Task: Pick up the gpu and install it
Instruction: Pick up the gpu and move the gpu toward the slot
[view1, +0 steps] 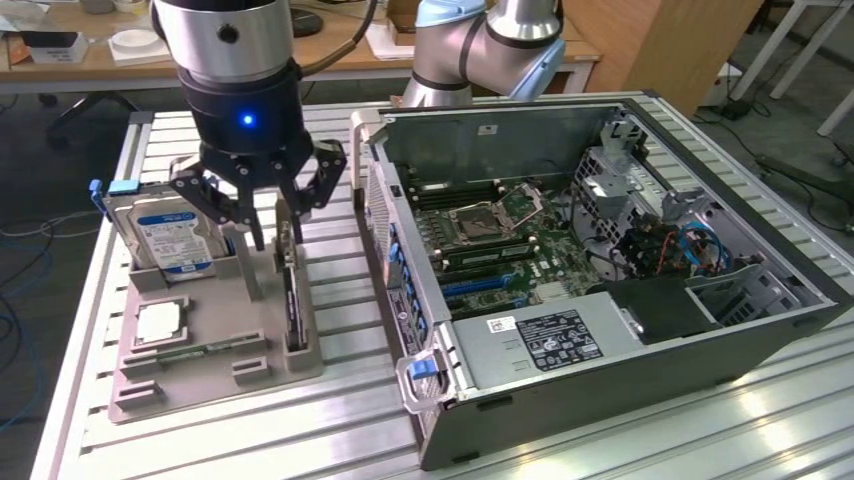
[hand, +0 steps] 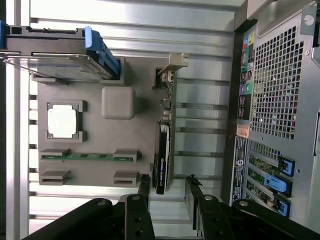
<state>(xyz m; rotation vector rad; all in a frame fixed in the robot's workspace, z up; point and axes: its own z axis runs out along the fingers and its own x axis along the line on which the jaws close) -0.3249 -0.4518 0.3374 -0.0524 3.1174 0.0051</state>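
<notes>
On the exterior view's left, a grey holder (view1: 200, 375) lies on the slotted metal table (view1: 667, 440). At its far left corner a hard drive (view1: 167, 235) with a blue-white label stands upright in a slot, and it has a blue plastic rail on its side. In front of the drive a processor chip (view1: 160, 322) lies flat in a square pocket. A green memory stick (view1: 214, 348) lies in a groove just beside the chip.

The gripper (view1: 271, 248) hangs over the holder, just to the right of the hard drive, and points straight down. Its jaws stand part open and grasp nothing. In the wrist view the two fingers (hand: 144, 187) are on both sides of the line of the gpu (hand: 164, 145), with a gap on each side. The pictures do not show any contact.

The gpu (view1: 292, 305) stands on its long edge in a narrow slot along the right side of the holder, with its silver bracket at the far end.

Further to the exterior view's right, an open computer case (view1: 747, 300) lies on its side. Inside it the motherboard (view1: 494, 235) faces upward, and a power supply (view1: 547, 340) with a black label sits at the near end.
</notes>
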